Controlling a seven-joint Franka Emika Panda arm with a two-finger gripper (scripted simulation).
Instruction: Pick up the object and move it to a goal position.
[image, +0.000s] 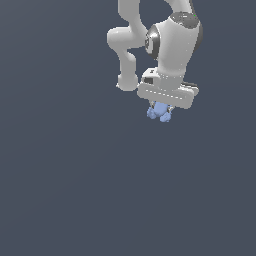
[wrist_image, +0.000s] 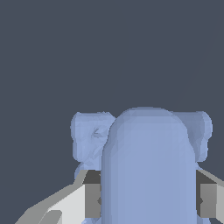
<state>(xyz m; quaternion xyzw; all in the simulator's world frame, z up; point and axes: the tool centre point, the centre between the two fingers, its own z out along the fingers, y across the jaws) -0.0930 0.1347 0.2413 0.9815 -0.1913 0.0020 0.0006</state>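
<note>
The object is a small light-blue lumpy item with rounded bumps, sticking out just below the white hand in the exterior view. My gripper sits right over it, and most of the fingers are hidden behind the hand and the object. In the wrist view the object fills the space between the two fingers, whose dark pads press against its sides. Rounded bumps stick out beyond the fingers on both sides. My gripper is shut on the object.
A flat dark grey-blue surface fills both views. The white arm rises above the hand in the upper part of the exterior view.
</note>
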